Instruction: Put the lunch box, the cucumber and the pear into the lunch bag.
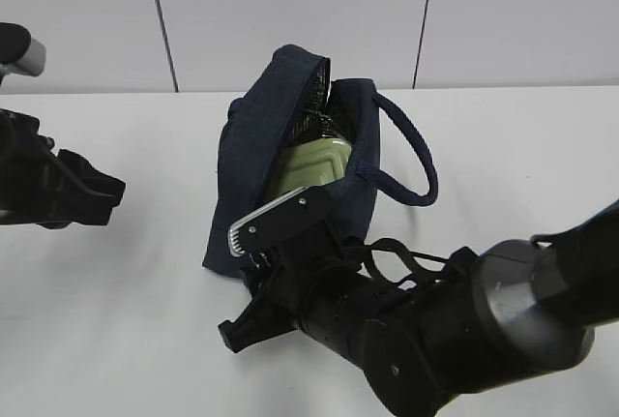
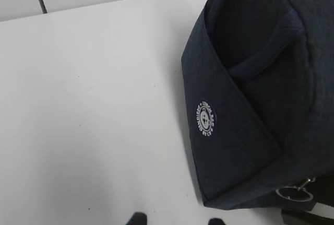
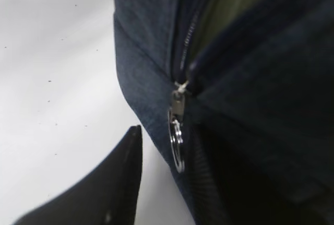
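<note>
A dark navy lunch bag (image 1: 290,161) stands on a white counter (image 1: 116,320), its top unzipped and gaping so the shiny silver lining (image 1: 319,107) shows at the far end of the opening. Inside the bag, a lunch box (image 1: 314,167) with a pale green lid leans at a tilt, its lid facing up and toward the camera. A thick loop handle (image 1: 411,151) arcs out from the bag's right side. The cucumber and the pear cannot be seen in any view. The right gripper (image 1: 266,243) is pressed up against the near end of the bag, its camera housing in front of the fabric just below the opening and one black finger showing beneath it; its other finger is hidden, so whether it is closed on anything cannot be told. From the right wrist camera, the zipper (image 3: 178,105) sits at the near end of its track with a silver ring pull (image 3: 176,144) hanging down from it, and one black fingertip (image 3: 122,178) stands just left of the ring — apart from it, not touching. The left gripper (image 1: 92,190) hangs well to the left of the bag, clear of it, jaws partly apart and holding nothing. Its wrist camera looks down the bag's left side, where a small round white logo (image 2: 206,119) is printed on the fabric, and the ring pull shows again at the bag's lower corner.
</note>
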